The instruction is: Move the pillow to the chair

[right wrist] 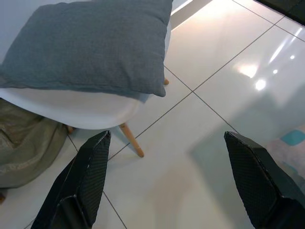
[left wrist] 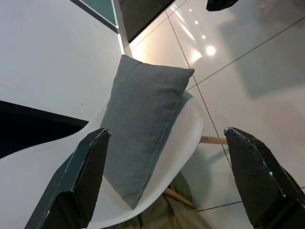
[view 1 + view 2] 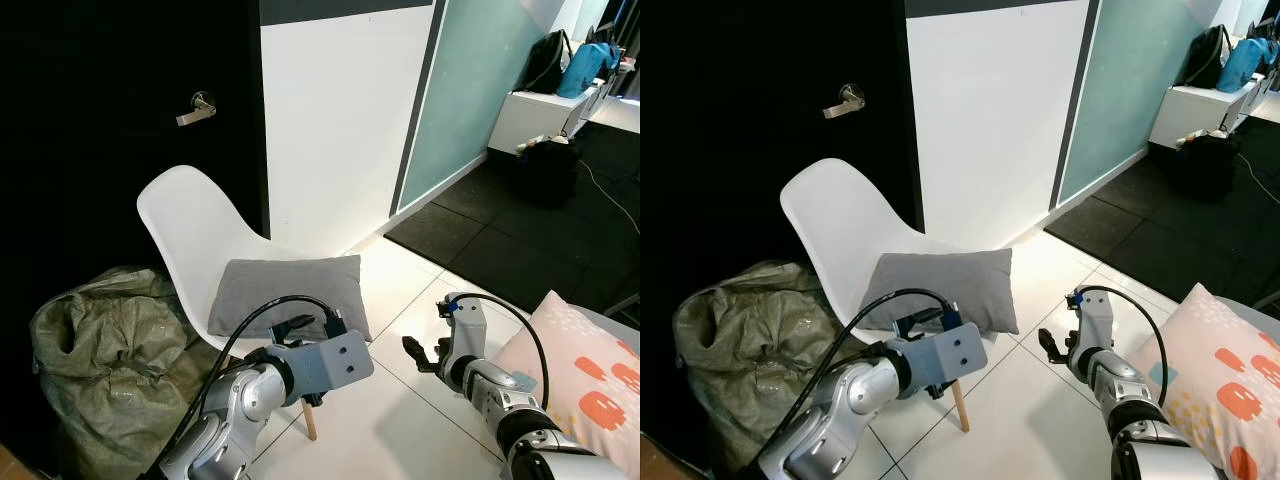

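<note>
status: the transfer reads as done. the grey pillow (image 3: pixel 290 293) lies flat on the seat of the white chair (image 3: pixel 190 225), nothing gripping it. what seems left, as a judgement: back both arms clear of the chair and stop.

left claw (image 3: pixel 297 327): fingers spread wide, released, nothing between them. in the left wrist view both fingers (image 2: pixel 78 179) frame the pillow with free space all round, so it hovers just short of the pillow's near edge, apart from the cloth.

right claw (image 3: pixel 420 354): also released and empty, fingers (image 1: pixel 83 179) parted. it hangs over the tiled floor (image 3: pixel 400 400), near the chair's front corner and off to the pillow's side, not touching either.

just beyond the left claw: the pillow. it rests flat on the seat, one broad face up. long axis runs from the chair back toward the seat's front, roughly side to side as seen from the claws, short axis pointing from the claws toward the wall. the corner nearest the right claw overhangs the seat's front edge a little; the rest is supported. judged stable, but that overhang is the one thing to watch.

further out: the curved chair back rises to the left of the pillow, apart from it or barely touching; cannot tell. beside the chair, past the left claw, a crumpled green sack (image 3: pixel 95 350) sits on the floor.
</note>
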`<state>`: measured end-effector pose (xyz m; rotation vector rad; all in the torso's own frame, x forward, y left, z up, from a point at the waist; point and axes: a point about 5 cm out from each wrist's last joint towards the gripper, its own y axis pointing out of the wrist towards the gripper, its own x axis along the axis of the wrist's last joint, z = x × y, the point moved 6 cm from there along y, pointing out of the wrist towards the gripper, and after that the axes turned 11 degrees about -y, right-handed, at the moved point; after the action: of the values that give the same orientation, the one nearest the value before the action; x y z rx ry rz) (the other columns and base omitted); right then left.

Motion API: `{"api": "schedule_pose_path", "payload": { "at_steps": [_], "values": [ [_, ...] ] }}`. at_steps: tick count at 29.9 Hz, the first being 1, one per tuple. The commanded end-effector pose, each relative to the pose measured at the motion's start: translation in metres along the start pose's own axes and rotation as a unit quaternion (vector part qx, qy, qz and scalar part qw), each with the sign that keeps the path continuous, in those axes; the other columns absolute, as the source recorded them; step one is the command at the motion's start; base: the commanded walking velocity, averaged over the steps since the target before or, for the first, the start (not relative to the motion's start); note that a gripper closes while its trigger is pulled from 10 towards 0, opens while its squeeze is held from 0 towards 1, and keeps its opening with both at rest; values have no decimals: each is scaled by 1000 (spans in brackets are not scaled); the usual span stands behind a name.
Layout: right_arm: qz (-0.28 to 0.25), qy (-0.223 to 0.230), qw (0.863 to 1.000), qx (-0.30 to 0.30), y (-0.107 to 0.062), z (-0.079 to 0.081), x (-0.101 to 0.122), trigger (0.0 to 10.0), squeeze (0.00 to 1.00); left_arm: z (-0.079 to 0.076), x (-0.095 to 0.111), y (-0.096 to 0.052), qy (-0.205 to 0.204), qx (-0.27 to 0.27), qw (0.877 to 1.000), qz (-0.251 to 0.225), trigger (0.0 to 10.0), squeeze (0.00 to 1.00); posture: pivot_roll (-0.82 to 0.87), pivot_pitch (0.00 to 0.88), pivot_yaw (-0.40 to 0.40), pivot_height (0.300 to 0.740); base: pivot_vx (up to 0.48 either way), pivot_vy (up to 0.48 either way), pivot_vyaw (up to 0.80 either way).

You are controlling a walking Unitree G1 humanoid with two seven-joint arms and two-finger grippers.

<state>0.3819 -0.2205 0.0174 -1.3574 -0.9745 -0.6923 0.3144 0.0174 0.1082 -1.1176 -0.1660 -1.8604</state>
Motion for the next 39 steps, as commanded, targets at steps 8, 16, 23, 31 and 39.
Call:
{"api": "schedule_pose_path", "payload": {
  "at_steps": [8, 16, 23, 31, 39],
  "values": [
    [-7, 12, 1000, 7, 1, 1, 7, 10000, 0, 2, -5, 0, 7, -1, 1000, 9, 10000, 0, -137, 36, -17, 734, 0, 0, 0],
    [-8, 13, 1000, 7, -1, -5, 8, 10000, 0, 0, -1, 3, 6, -2, 1000, 7, 10000, 0, -142, 38, -28, 734, 0, 0, 0],
    [-11, 18, 1000, 7, -1, -5, 10, 10000, 0, 2, -3, 3, 7, -1, 1000, 8, 10000, 0, -148, 30, -21, 734, 0, 0, 0],
    [-15, 25, 1000, 5, -1, -6, 11, 10000, 0, 3, -5, 2, 9, -1, 1000, 9, 10000, 0, -155, 23, -3, 734, 0, 0, 0],
    [-13, 31, 999, 2, -3, -8, 6, 10000, 0, 2, -5, 0, 8, -1, 1000, 9, 10000, 0, -155, 26, 3, 734, 0, 0, 0]
  ]
}}
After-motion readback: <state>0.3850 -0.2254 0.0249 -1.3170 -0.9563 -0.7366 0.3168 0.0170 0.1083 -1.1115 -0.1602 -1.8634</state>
